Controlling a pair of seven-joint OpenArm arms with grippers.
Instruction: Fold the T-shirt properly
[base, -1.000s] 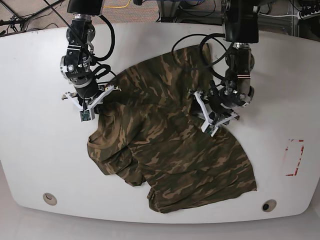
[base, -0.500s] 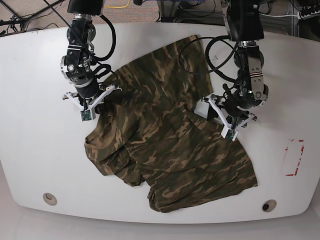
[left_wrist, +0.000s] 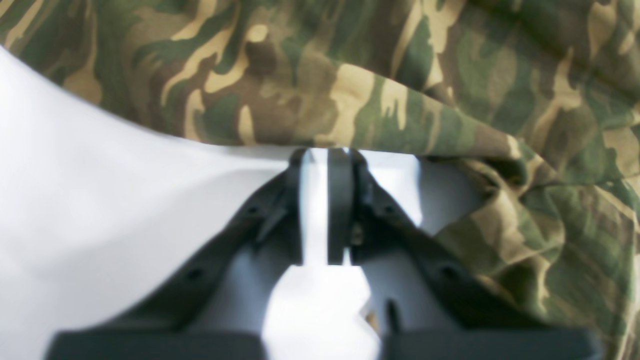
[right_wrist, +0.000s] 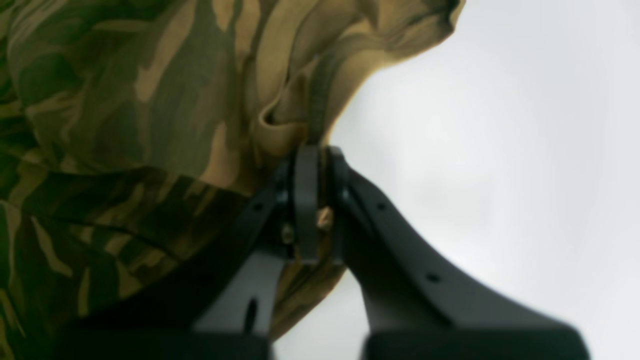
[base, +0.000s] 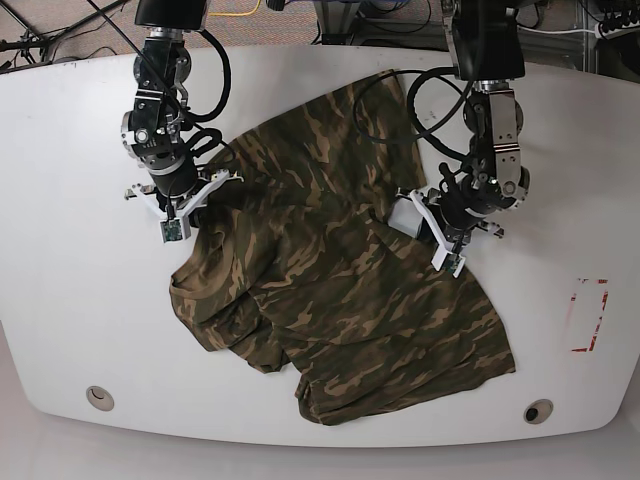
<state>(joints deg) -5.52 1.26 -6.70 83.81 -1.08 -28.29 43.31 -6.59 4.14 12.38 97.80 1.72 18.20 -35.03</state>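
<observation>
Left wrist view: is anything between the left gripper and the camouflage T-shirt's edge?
Nothing visible. The left gripper is shut, its tips right at the hem of the camouflage cloth T-shirt, with bare white table to their left and below them. No cloth shows between the jaws.

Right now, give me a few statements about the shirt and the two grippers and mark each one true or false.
1. The T-shirt lies crumpled and spread on the white table, not folded. True.
2. The right gripper is open and clear of the cloth. False: its jaws are shut on a tan-lined bit of the T-shirt.
3. The left gripper has its jaws closed at the shirt's edge. True, though the left wrist view does not show clearly whether any cloth is caught.
4. The shirt is plain blue. False: it is green, brown and tan camouflage.
5. A red outlined mark sits on the table apart from the shirt. True.
</observation>
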